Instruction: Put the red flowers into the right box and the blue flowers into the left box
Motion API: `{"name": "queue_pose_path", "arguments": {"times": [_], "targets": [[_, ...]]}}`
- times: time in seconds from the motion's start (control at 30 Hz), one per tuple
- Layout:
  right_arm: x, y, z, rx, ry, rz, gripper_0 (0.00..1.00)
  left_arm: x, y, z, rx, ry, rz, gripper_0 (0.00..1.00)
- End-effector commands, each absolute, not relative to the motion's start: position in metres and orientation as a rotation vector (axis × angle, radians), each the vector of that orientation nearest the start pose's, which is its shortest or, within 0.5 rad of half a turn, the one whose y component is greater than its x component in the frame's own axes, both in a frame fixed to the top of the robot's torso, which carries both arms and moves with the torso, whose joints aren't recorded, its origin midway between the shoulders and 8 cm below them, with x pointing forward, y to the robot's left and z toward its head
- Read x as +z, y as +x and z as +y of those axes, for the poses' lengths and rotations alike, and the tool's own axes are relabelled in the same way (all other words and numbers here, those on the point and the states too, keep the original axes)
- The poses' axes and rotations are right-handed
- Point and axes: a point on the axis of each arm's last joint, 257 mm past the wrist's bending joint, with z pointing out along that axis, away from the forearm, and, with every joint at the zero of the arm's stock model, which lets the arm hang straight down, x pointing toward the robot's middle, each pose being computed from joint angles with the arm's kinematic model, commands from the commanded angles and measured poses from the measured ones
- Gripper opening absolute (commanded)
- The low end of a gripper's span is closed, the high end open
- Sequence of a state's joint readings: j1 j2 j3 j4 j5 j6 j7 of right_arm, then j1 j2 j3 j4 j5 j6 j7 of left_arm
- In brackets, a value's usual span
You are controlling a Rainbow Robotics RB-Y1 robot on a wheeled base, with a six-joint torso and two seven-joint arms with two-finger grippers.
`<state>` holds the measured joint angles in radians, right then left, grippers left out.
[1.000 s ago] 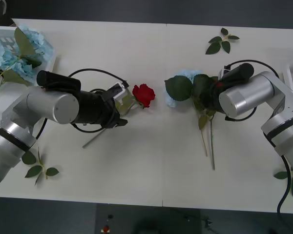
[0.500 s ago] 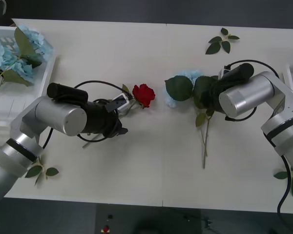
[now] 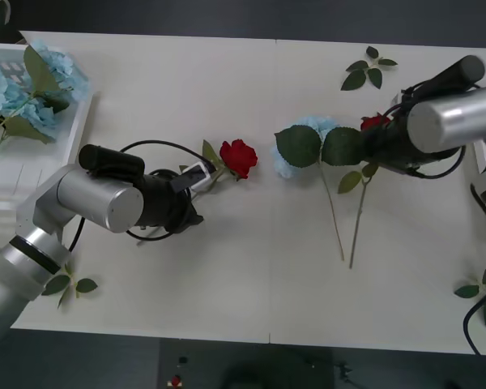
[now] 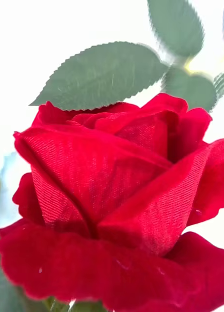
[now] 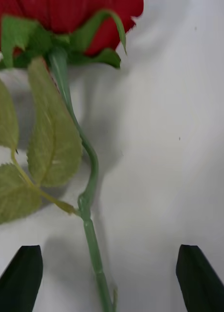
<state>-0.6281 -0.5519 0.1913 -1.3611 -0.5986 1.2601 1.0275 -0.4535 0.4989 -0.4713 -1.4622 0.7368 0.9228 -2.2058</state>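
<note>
Landmark: centre rose [image 3: 238, 156], lying on the table [image 3: 227, 267] near mid-table.

Left gripper [image 5: 109, 278]: low over the table just behind this rose's bloom, along the stem. Wrist cam shows both black fingertips [image 5: 20, 278] spread wide at the corners, stem [image 5: 87, 195] running between them, nothing clasped. Bloom at the far end of the stem, leaves off to one side.

Right gripper [image 3: 381, 139]: well to the right of the centre rose, past the blue hydrangea [image 3: 301, 142] that lies w/ its big dark leaves just right of that rose. A second red rose [image 4: 112, 204] sits right at this gripper; its stem and the hydrangea's stem trail toward the near table edge. Fingers hidden behind bloom and leaves, but clamped shut on the rose's stem.

Left box [image 3: 61, 150]: far left of the centre rose, already holds blue hydrangeas [image 3: 16, 89]. Right box: beyond the right arm, too little visible to place. Loose leaf sprigs [image 3: 368, 69] scattered, not part of the job.

Step in hand, as judged: both arms at the pick stage, each on a red rose. Hydrangea at centre not yet sorted.

Next calls for: left closing squarely on the thin stem, w/o slipping off, then a long carry across to the right box or a handover. Right needs to lift clear w/o dragging the hydrangea's overlapping leaves.
</note>
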Motion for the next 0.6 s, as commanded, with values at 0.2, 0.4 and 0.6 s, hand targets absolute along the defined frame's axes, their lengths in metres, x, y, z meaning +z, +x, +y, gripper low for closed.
{"name": "queue_pose_path", "arguments": {"times": [0.2, 0.4, 0.6], "targets": [[-0.149, 0.590, -0.364, -0.131, -0.114, 2.399, 0.00, -0.343, 0.513, 0.133, -0.044, 1.210, 2.120, 0.48], [-0.109, 0.577, -0.452, -0.356, -0.186, 2.380, 0.00, -0.344, 0.513, 0.137, -0.028, 1.208, 2.126, 0.17], [-0.077, 0.570, -0.547, -0.491, -0.159, 2.329, 0.00, -0.349, 0.514, 0.140, -0.022, 1.193, 2.145, 0.00]]}}
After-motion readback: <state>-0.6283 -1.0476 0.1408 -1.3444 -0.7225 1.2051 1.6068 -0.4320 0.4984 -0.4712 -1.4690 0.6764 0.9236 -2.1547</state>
